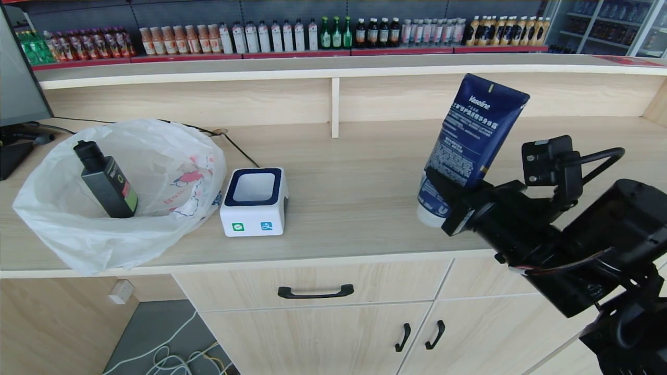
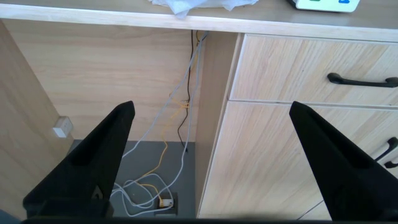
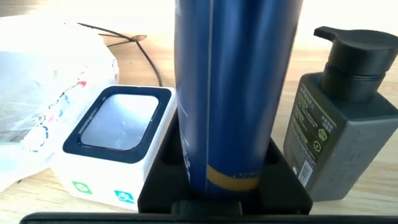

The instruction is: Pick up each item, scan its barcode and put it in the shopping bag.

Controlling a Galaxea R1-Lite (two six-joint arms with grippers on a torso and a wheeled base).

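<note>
At the tabletop's left end, the white shopping bag holds a dark pump bottle, standing tilted. Toward the right front edge, the right pincer clamps the blue tube just above its white cap. The tube leans upward from the grip. Below the front edge, the left pincer gapes wide.

Left gripper fingers spread; cabinet, floor cables beyond.
</note>
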